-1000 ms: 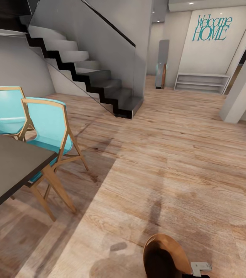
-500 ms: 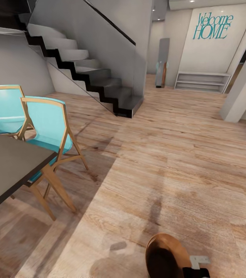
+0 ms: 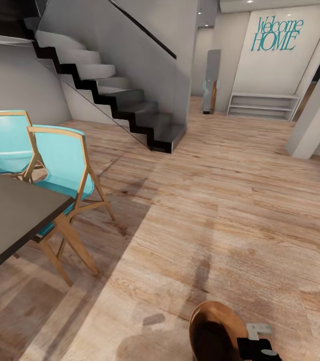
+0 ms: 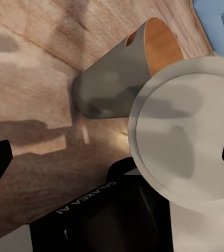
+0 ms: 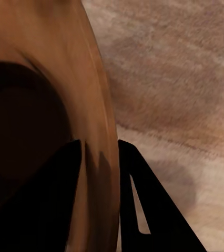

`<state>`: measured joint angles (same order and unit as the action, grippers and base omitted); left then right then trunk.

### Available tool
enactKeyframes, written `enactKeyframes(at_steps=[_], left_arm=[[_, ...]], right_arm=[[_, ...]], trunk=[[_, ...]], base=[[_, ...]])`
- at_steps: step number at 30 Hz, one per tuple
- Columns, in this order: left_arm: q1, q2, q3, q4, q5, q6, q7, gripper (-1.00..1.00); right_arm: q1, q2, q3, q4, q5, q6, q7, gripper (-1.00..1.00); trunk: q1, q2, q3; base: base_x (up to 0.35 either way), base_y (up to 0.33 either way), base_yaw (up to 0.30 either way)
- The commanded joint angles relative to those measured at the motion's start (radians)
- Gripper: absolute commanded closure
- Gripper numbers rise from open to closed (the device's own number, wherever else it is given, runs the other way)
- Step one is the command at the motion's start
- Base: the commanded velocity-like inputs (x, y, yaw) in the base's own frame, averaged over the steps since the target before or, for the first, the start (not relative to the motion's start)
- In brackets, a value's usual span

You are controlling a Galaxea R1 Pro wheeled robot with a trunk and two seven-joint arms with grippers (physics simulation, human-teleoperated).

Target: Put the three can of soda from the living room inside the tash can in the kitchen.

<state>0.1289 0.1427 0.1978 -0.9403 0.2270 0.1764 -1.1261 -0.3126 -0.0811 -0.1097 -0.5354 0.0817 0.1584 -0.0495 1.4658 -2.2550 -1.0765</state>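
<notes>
Right gripper [image 5: 104, 157] is clamped on the rim of the tash can [image 3: 215, 333], one dark finger inside the wall and one outside, and it carries the bin low in front of the robot. Compared with a second ago, the room barely shifts: staircase [image 3: 115, 100], wood floor [image 3: 220, 200], dark table [image 3: 9, 215] and the two turquoise chairs [image 3: 62, 160] sit almost where they were. The bin does move, though. It sits a touch higher in the head view, and more of the black gripper now shows beside it. My read: the base has nearly paused and the arm is settling its load, so the haul is on, with no cans showing here.

Left gripper [image 4: 112, 157] hangs spread wide, holding nothing, its dark tips at the frame edges, with a pale round disc [image 4: 188, 134] between them.

Now the bin itself: round, tapered, pale grey outside in the left wrist view, glossy copper-brown inside, tilted over with its mouth open.
</notes>
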Motion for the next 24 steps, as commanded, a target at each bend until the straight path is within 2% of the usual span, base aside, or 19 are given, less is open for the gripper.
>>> enactKeyframes(at_steps=[1, 4, 7, 10, 13, 20, 24], left_arm=[[0.0, 0.0, 0.0, 0.0, 0.0, 0.0, 0.0, -1.0], [0.0, 0.0, 0.0, 0.0, 0.0, 0.0, 0.0, -1.0], [0.0, 0.0, 0.0, 0.0, 0.0, 0.0, 0.0, -1.0], [0.0, 0.0, 0.0, 0.0, 0.0, 0.0, -0.001, -1.0], [0.0, 0.0, 0.0, 0.0, 0.0, 0.0, -0.001, -1.0], [0.0, 0.0, 0.0, 0.0, 0.0, 0.0, -0.001, -1.0], [0.0, 0.0, 0.0, 0.0, 0.0, 0.0, -0.001, -1.0]], right_arm=[[0.0, 0.0, -0.001, -0.002, 0.001, 0.0, -0.001, 1.0], [0.0, 0.0, -0.001, -0.006, 0.001, 0.004, -0.001, 1.0], [0.0, 0.0, -0.001, -0.034, 0.001, 0.071, -0.001, 1.0], [0.001, -0.001, -0.003, -0.173, 0.001, 0.203, 0.0, 1.0], [0.001, -0.002, -0.004, -0.22, 0.001, 0.262, 0.0, 1.0], [0.001, -0.004, -0.005, -0.314, 0.001, 0.341, 0.0, 1.0], [0.002, -0.005, -0.005, -0.404, 0.001, 0.43, 0.0, 1.0]], trunk=[[0.0, 0.0, 0.0], [0.0, 0.0, 0.0], [0.0, 0.0, 0.0], [0.0, 0.0, 0.0], [0.0, 0.0, 0.0], [0.0, 0.0, 0.0], [0.0, 0.0, 0.0]], base=[[0.0, 0.0, 0.0], [0.0, 0.0, 0.0], [0.0, 0.0, 0.0], [0.0, 0.0, 0.0], [0.0, 0.0, 0.0], [0.0, 0.0, 0.0], [0.0, 0.0, 0.0]])
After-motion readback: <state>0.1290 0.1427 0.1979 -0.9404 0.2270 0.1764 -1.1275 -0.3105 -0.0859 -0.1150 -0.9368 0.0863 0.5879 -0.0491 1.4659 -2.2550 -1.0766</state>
